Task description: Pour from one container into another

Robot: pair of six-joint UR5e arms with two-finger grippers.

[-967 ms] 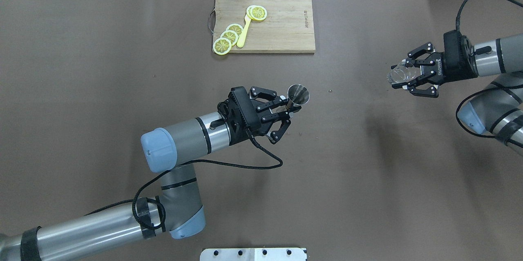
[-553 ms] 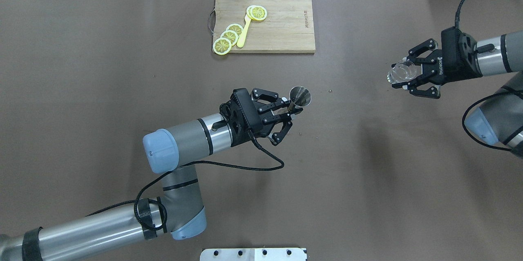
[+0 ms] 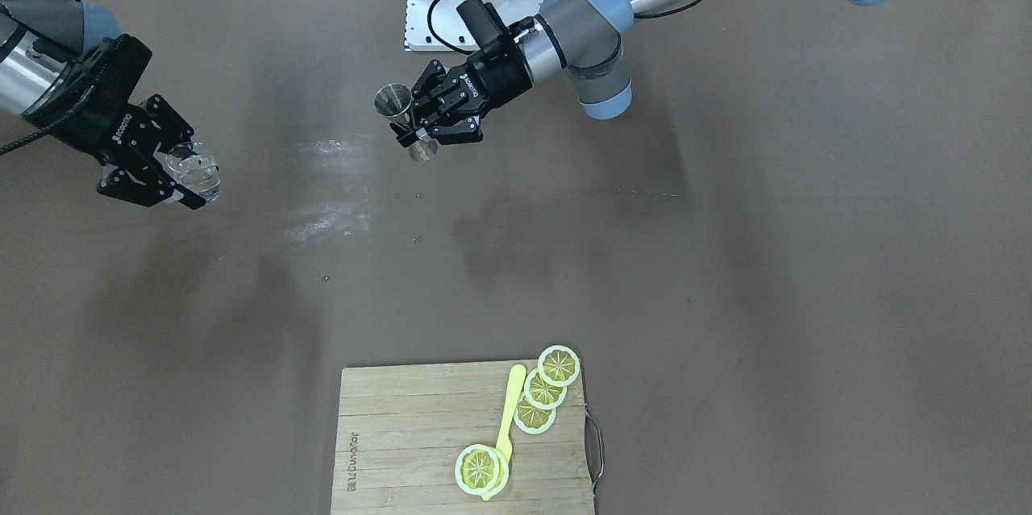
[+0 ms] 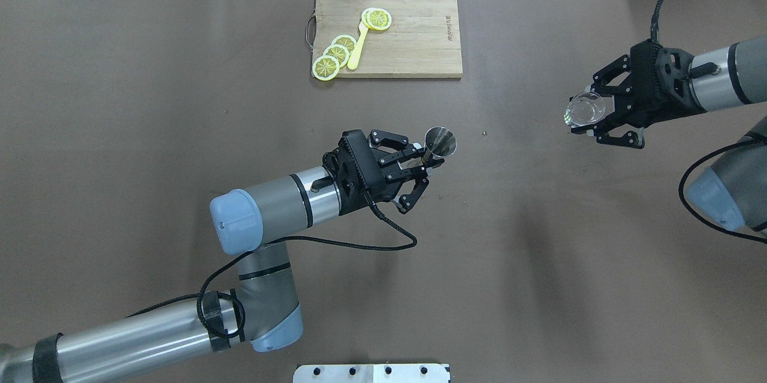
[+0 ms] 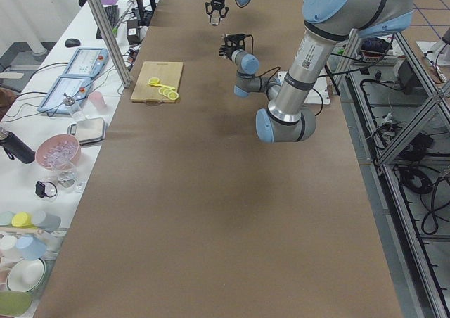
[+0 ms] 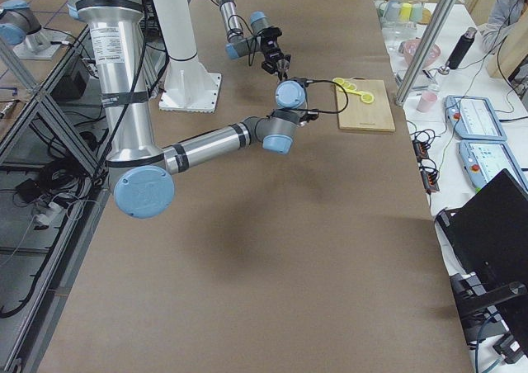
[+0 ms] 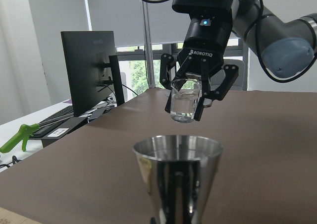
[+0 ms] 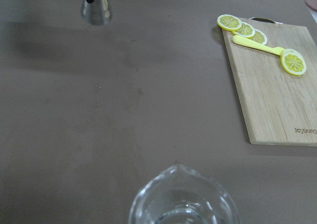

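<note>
A steel jigger (image 4: 439,142) (image 3: 397,105) (image 7: 177,177) hangs above the table's middle, upright, with my left gripper (image 4: 424,159) (image 3: 413,128) shut on its waist. A clear glass beaker (image 4: 584,110) (image 3: 194,166) (image 7: 184,100) (image 8: 182,201) with some clear liquid is held upright in the air at the right side, my right gripper (image 4: 594,114) (image 3: 176,175) shut around it. The two vessels are well apart. In the right wrist view the jigger (image 8: 96,10) shows far off, at the top left.
A wooden cutting board (image 4: 413,35) (image 3: 403,434) with several lemon slices (image 4: 335,53) and a yellow spoon (image 4: 358,47) lies at the table's far side. A white base plate (image 4: 371,373) sits at the near edge. The brown table (image 4: 150,131) lies between.
My right gripper has swung its wrist round and risen slightly, bringing the beaker upright with its mouth facing up. The left gripper and jigger have nudged slightly right.
</note>
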